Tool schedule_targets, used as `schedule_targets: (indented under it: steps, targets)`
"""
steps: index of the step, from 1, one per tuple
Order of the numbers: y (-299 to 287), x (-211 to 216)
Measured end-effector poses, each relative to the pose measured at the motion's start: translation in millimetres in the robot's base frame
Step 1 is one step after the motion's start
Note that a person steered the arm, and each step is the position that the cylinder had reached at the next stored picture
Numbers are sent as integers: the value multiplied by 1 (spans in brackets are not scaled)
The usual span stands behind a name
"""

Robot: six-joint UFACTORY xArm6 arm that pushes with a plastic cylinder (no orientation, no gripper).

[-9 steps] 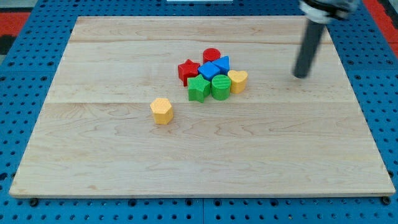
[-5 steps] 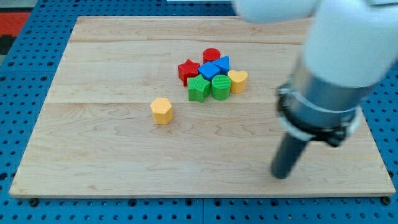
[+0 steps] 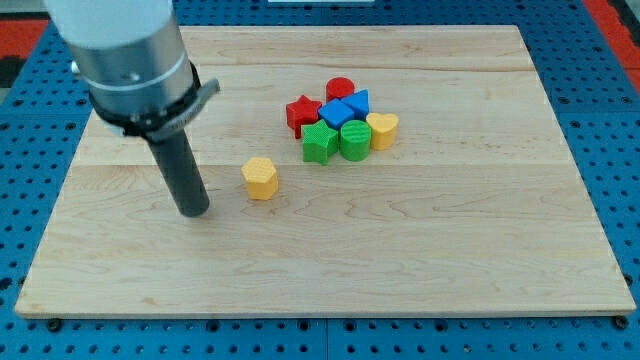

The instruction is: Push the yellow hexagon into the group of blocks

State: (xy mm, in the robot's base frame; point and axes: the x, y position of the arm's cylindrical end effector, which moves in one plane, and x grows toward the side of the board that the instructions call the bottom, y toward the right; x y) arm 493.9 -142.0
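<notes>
My straight dark rod hangs upright from a grey cylindrical wrist at the view's upper left. My tip rests low on the view's left.

My tip just left of hexagon; block cluster up-right, apart from hexagon.

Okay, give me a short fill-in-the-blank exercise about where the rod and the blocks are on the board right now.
1. My tip rests on the board to the view's ____ of the yellow hexagon.
2. The yellow hexagon stands ____ from the group of blocks, touching none of them.
3. The block at the view's right end of the group is the yellow ____.
4. The block nearest the view's top is the red ____.

Missing words: left; apart; heart; cylinder
</notes>
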Motion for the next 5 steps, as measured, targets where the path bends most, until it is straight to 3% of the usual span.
schedule_targets:
  steps: [1, 4, 5]
  targets:
    - [14, -20]
    - [108, 11]
    - [112, -5]
